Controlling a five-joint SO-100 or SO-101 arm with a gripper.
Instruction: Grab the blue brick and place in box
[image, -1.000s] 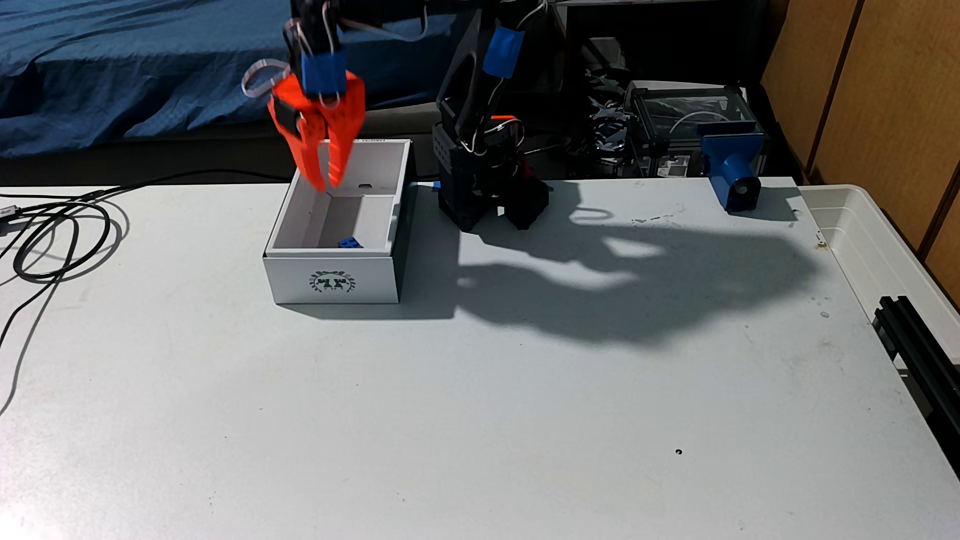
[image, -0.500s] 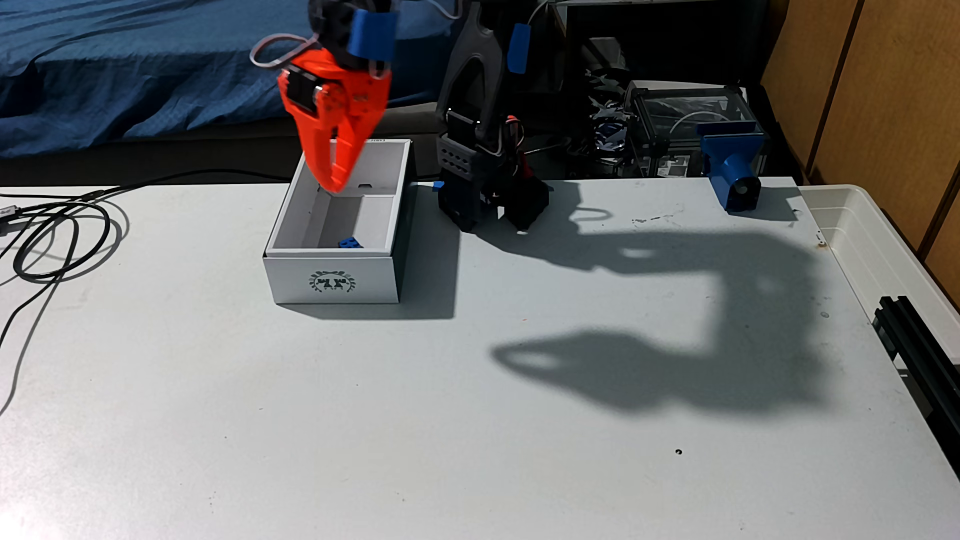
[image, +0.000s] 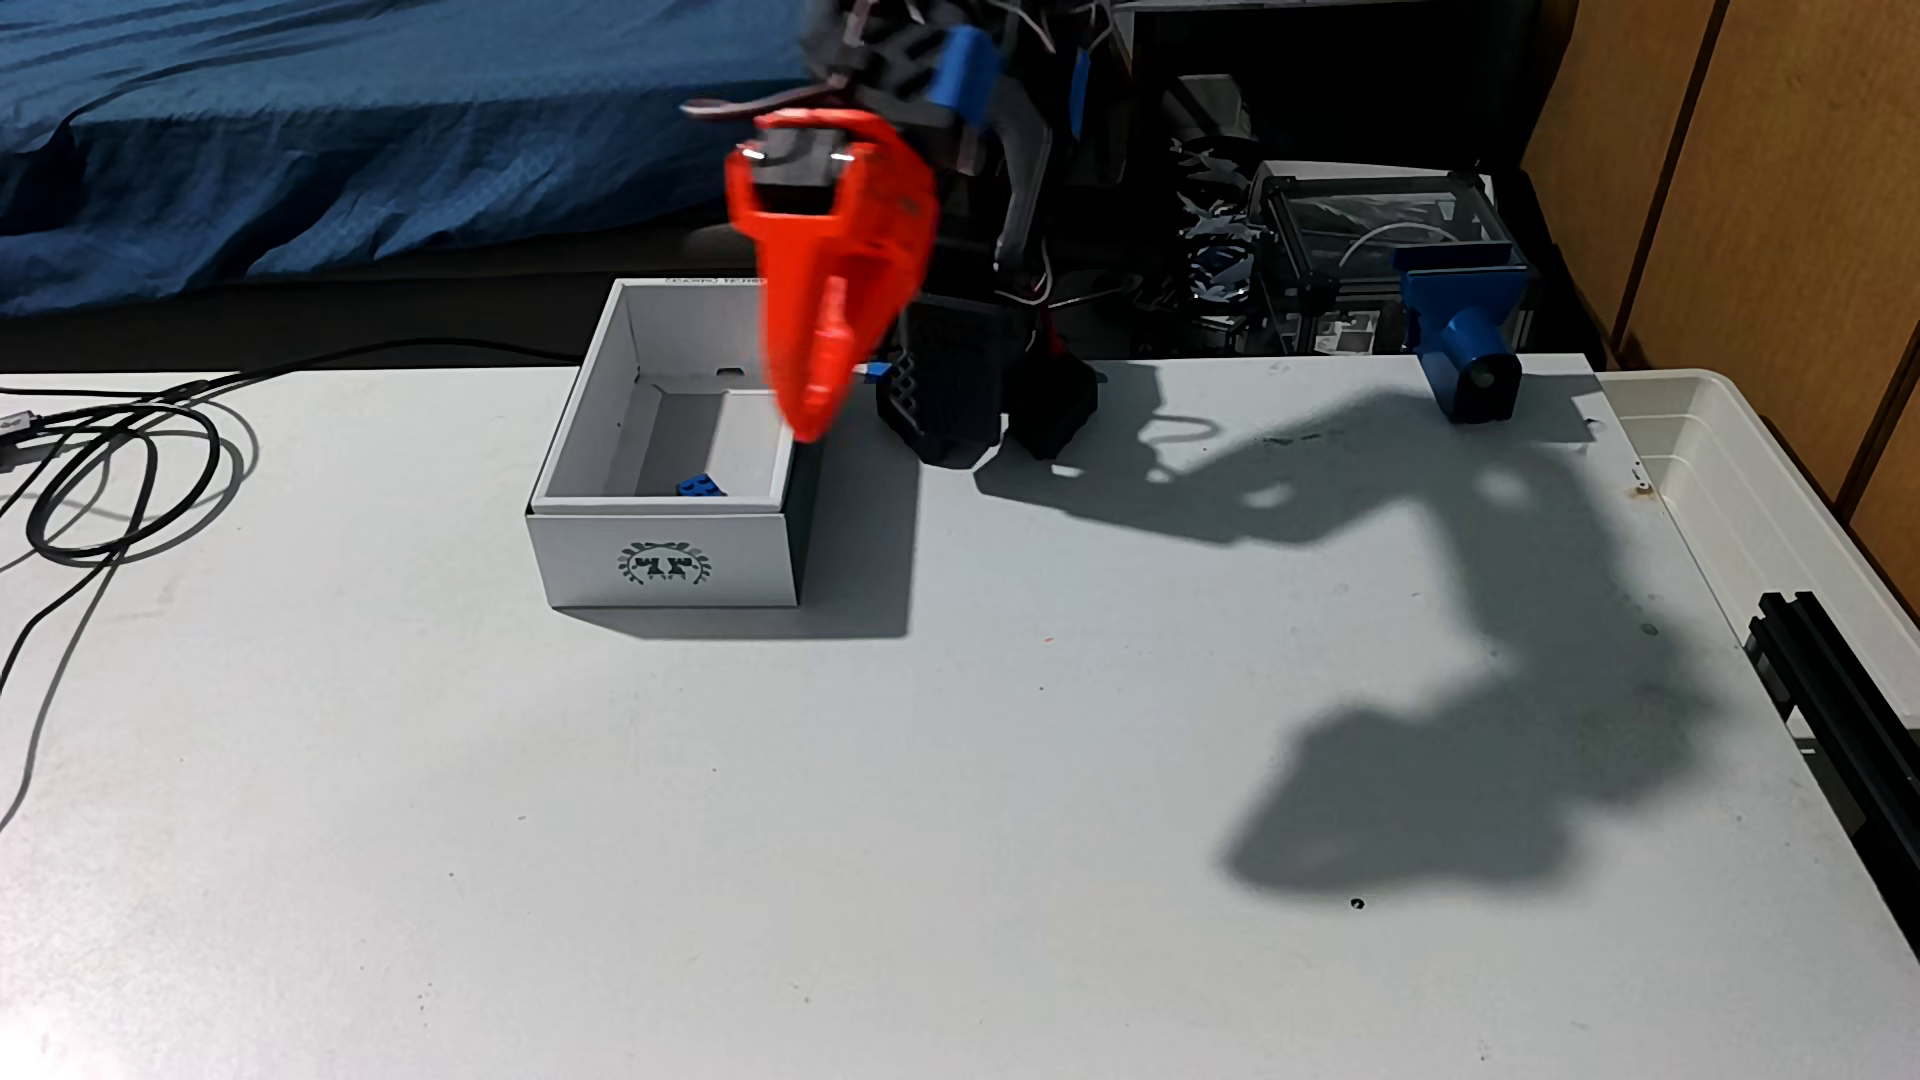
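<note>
Blue brick (image: 700, 485) lies inside the box (image: 665, 561) by its near wall, down-left of the orange gripper (image: 808, 428) (fingers pressed together, empty) hanging over the right rim.

The fixed view looks from the near side of the worktop (image: 935, 831), raised and tilted down, facing the arm's base (image: 951, 400) at the far edge. It stands well back, taking in nearly the whole worktop, with a blue-covered bed (image: 312, 135) behind and a translucent bin (image: 1766, 467) at right.
</note>
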